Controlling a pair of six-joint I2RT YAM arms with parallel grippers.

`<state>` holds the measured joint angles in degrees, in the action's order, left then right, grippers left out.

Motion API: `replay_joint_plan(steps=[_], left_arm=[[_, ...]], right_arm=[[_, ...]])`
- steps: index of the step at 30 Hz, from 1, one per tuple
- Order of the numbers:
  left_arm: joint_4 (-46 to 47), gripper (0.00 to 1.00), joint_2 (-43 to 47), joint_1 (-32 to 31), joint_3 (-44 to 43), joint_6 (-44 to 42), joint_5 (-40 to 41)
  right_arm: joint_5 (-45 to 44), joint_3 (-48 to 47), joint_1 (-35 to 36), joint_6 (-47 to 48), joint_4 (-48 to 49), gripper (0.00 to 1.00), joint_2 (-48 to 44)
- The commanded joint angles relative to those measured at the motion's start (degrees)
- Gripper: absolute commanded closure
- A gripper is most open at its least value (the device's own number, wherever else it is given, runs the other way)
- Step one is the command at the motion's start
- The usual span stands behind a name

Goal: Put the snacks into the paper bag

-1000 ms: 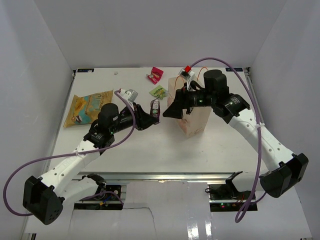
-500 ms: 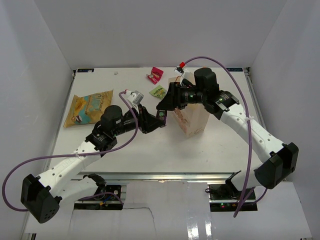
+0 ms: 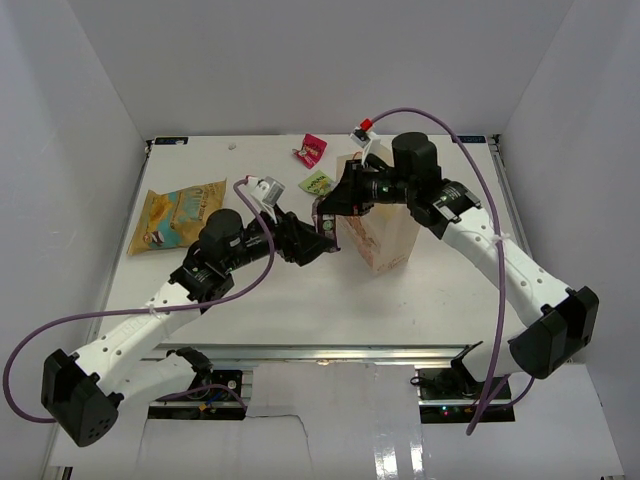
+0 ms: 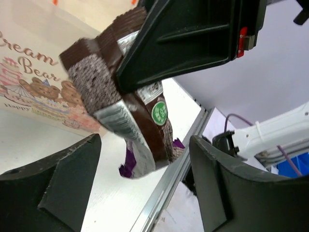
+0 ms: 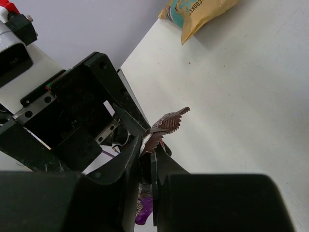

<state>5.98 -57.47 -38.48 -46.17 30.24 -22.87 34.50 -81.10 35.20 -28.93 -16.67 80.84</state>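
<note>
Brown foil is what I see pinched between the fingers of the right gripper [image 5: 146, 153]: the jaws are clamped flat on the body below the crimped top edge of the dark brown packet [image 4: 120, 96], which hangs below them. From my screen the left gripper [image 4: 145, 145] sits just under it with its jaws spread wide, one finger on each side of the packet's lower end and a gap showing on both sides, so it has hold of nothing. In the overhead view the two grippers meet nose to nose above the table [image 3: 300, 290], just beside the near-left face of the paper bag [image 3: 385, 235]. The packet is outside the bag, close to its printed side. The bag stands upright, right of centre. Behind the grippers a green packet [image 3: 317, 183] and a pink packet [image 3: 313, 150] lie flat on the table, well apart from the large yellow pouch [image 3: 180, 215] lying at the far left.
</note>
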Motion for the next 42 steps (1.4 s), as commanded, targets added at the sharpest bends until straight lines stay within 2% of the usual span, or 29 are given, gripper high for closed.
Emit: replay_joint_plan(steps=[1,7,10,14,19,22,24,25,27,28,31,34,39,42], left_arm=[[0.01,0.15,3.24,-0.19,-3.57,-2.55,5.28],[-5.61,0.04,6.23,0.33,-5.24,-3.61,20.47],[-5.63,0.04,5.62,1.56,-5.24,-2.73,21.64],[-8.88,0.04,1.06,6.38,-6.47,1.65,20.77],[-8.27,0.06,-10.8,17.44,-9.11,11.05,11.11],[-8.0,0.06,-20.81,20.01,-13.65,15.37,7.33],[-9.48,0.06,-26.61,20.28,-17.96,16.78,6.79],[-12.28,0.07,-32.73,20.29,-23.12,17.13,6.35],[-17.11,0.08,-39.09,20.29,-29.12,18.89,7.22],[-20.97,0.11,-44.95,20.2,-34.63,19.07,7.49],[-25.57,0.12,-53.67,19.32,-42.56,18.72,9.51],[-28.56,0.13,-60.01,18.36,-48.46,19.41,12.23],[-32.52,0.16,-65.92,16.42,-54.02,26.44,15.83],[-32.0,0.16,-68.38,15.72,-55.16,32.15,15.32]], right_arm=[[1.27,-5.89,-2.06,4.31,3.13,0.85,-2.79],[1.53,-17.84,-9.09,12.83,3.22,0.87,-2.97],[0.75,-21.19,-12.6,14.33,3.22,0.87,-3.05],[-2.41,-24.02,-16.74,17.41,3.22,0.87,-3.23],[-7.08,-19.11,-18.5,26.02,2.87,0.86,-4.11],[-8.39,-13.84,-18.5,28.66,2.25,0.86,-4.2],[-9.19,-11.72,-18.5,31.38,1.55,0.85,-4.11],[-9.36,-10.15,-18.5,33.04,1.46,0.83,-4.11],[-9.89,-8.73,-18.5,34.28,1.29,0.72,-4.37],[-9.8,-7.77,-18.5,35.68,1.29,0.61,-4.81],[-8.23,-6.62,-18.5,36.57,1.2,0.48,-6.65],[-7.78,-5.39,-18.59,36.58,1.2,0.46,-8.58],[-8.75,-2.93,-18.76,35.79,1.37,0.45,-11.57],[-9.1,-1.96,-18.85,35.0,1.37,0.45,-12.63]])
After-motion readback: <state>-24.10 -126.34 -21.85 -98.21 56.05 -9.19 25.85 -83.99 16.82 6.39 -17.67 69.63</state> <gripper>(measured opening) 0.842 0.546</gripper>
